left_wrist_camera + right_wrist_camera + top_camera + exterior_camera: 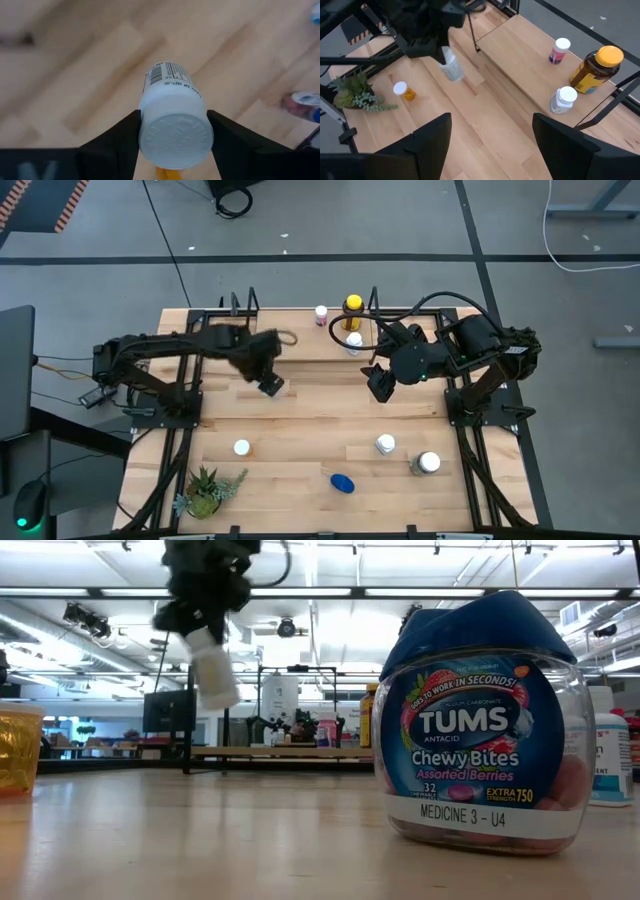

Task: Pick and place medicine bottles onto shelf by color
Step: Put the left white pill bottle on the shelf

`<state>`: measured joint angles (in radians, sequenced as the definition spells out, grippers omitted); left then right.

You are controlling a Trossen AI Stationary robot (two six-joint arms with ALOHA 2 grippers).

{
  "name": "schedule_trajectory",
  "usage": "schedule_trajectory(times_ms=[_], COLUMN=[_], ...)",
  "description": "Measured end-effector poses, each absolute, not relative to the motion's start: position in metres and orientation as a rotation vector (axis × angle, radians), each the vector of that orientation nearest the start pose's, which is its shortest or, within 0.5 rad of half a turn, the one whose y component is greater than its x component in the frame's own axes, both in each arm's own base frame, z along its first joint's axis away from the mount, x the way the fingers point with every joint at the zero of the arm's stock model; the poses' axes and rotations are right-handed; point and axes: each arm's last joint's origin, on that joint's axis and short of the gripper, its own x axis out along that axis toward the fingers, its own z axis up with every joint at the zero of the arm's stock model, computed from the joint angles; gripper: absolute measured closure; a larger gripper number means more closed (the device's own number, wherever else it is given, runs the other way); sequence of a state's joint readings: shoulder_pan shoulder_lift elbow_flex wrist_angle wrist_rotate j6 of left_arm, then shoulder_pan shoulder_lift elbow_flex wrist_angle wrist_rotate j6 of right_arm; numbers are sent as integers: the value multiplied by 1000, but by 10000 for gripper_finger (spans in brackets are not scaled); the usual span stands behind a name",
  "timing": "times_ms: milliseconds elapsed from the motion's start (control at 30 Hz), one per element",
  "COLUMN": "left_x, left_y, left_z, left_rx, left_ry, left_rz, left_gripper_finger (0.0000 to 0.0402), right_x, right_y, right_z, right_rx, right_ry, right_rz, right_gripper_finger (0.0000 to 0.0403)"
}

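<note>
– What is the left tool (268,383) doing?
– It is pinching a white bottle (172,120), lifted above the desk (300,440), near the shelf (310,340).
– And the right tool (378,385)?
– It is hanging spread beside the shelf, gripping nothing.

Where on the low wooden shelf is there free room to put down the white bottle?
The light-wood shelf is bare between its left black wire frame and the small pink bottle. Its right end is crowded: pink bottle, amber yellow-capped bottle, white bottle. The left gripper holds a white-capped bottle.
</note>
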<state>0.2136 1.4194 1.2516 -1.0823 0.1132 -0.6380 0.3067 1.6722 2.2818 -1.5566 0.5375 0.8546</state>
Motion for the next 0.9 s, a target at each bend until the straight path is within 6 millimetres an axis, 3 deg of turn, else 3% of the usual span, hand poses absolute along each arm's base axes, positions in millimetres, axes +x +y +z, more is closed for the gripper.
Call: schedule_trajectory(times_ms=[167, 333, 500, 667, 900], left_x=[277, 302, 317, 318, 325], left_y=[79, 115, 170, 220, 254], left_z=[319, 326, 314, 293, 277], left_rx=[-507, -266, -233, -245, -203], left_ry=[1236, 1349, 1382, 1429, 1431], left_rz=[421, 334, 387, 434, 432], left_gripper_finger=[197, 193, 197, 192, 196], right_x=[261, 263, 263, 263, 263], right_y=[60, 55, 55, 55, 55], right_z=[481, 481, 481, 481, 481], right_rx=[431, 460, 490, 518, 521], right_ry=[685, 671, 658, 647, 646], right_rz=[-585, -612, -629, -641, -643], right_gripper_finger=[119, 119, 119, 119, 119])
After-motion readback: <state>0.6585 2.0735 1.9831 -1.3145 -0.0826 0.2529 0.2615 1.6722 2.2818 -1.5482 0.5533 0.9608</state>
